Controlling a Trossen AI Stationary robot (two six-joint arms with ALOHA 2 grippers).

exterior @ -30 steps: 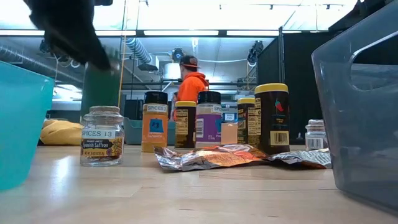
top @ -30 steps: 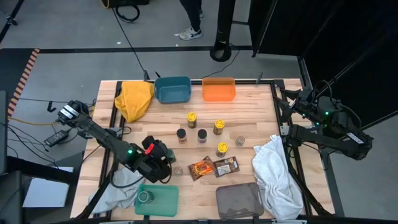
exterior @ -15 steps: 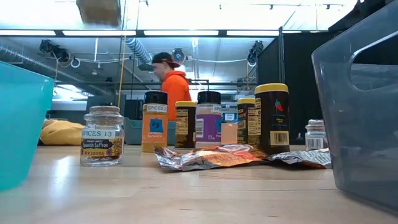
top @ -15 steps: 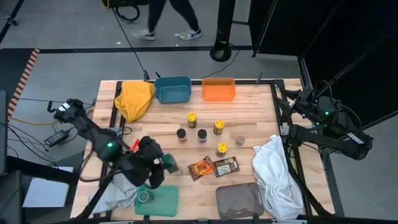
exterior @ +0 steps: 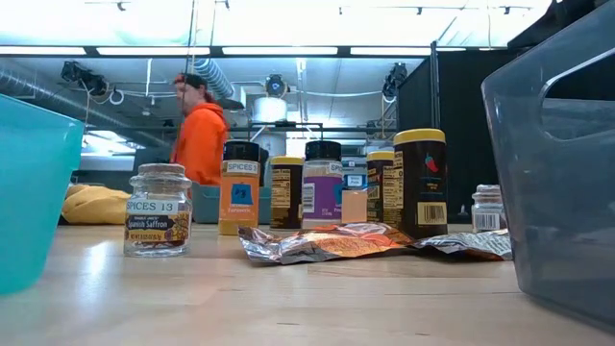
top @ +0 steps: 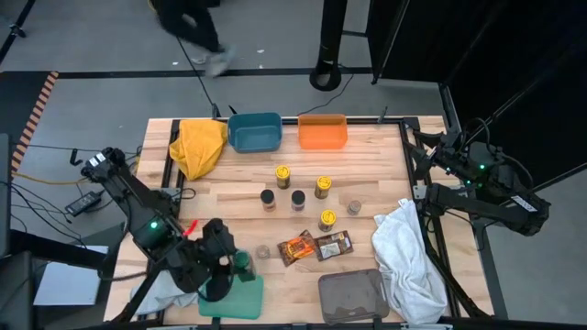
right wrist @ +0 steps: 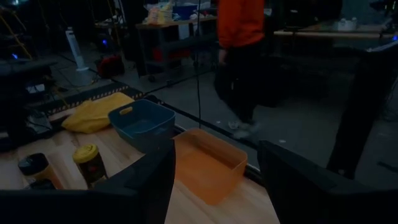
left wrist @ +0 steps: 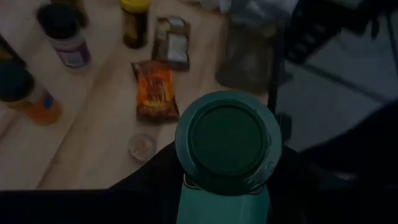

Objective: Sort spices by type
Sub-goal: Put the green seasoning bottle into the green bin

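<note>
The left hand [top: 229, 270] has swung back from mid-table to just over the green bin [top: 240, 295] at the near edge, clenched around a green-lidded jar [left wrist: 227, 142]. Person in orange [exterior: 200, 142] walked further left. Right hand [top: 431, 147] parked, fingers apart, same spot. Saffron jar [exterior: 159, 210] untouched.

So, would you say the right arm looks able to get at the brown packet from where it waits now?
Probably yes. The right gripper waits at the table's far right edge, holding nothing. The brown packet lies flat near the table's middle front; the orange snack packet lies beside it, and no jar covers it.
</note>
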